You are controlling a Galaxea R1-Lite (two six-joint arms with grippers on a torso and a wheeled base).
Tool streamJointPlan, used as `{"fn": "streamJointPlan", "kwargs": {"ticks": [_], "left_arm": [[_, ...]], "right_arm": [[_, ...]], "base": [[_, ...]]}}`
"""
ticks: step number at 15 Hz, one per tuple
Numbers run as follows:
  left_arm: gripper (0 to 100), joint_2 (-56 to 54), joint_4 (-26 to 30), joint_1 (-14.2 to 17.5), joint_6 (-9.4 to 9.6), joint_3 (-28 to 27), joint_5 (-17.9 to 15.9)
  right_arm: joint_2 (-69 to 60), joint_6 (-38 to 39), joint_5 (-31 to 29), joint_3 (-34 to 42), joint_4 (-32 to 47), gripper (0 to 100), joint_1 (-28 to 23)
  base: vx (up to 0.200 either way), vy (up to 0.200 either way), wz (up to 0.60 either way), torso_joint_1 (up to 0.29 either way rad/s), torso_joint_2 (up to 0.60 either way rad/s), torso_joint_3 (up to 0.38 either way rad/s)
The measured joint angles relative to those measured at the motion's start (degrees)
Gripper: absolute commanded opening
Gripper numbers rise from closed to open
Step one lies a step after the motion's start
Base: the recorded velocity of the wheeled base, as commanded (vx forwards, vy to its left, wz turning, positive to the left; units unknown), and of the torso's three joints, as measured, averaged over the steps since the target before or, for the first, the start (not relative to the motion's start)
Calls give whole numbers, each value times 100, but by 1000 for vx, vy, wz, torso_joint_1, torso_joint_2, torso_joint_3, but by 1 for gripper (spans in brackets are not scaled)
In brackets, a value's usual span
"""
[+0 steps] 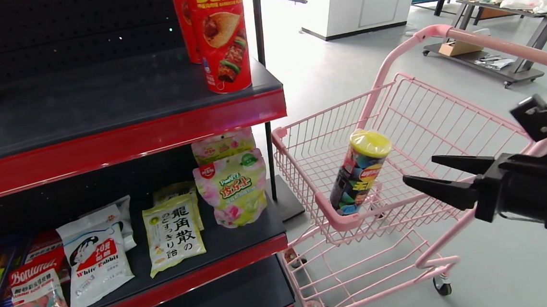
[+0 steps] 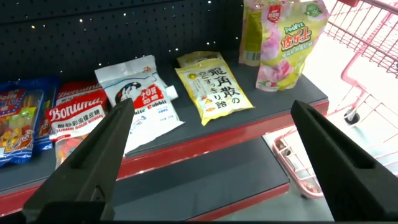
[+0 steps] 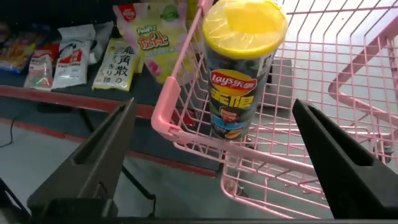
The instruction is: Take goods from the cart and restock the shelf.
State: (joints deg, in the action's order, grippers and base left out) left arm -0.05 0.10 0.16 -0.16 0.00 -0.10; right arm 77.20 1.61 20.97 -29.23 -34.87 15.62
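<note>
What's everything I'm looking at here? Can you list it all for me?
shelf: one, black with red edges, on the robot's left
red cans: two, one behind the other, right end of the upper board
pink-and-green pouches: two, standing at the right end of the middle board
yellow bags: two, lying left of the pouches
white bag: one clearly seen, left of the yellow bags
red-and-white candy bags: two, further left
cart: one, pink wire, on the floor right of the shelf
chip can: one, dark with a yellow lid, leaning in the cart's near corner
right gripper: black, open, beside the cart, pointing towards the chip can
left gripper: black, open, facing the middle board
</note>
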Motion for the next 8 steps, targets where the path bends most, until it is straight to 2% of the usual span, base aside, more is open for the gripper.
{"fn": "streamJointPlan", "kwargs": {"ticks": [8], "left_arm": [[100, 0, 0, 0, 0, 0, 0]], "right_arm": [[1541, -46, -26, -343, -958, 100, 105]], "base": [[0, 0, 0, 0, 0, 0]]}}
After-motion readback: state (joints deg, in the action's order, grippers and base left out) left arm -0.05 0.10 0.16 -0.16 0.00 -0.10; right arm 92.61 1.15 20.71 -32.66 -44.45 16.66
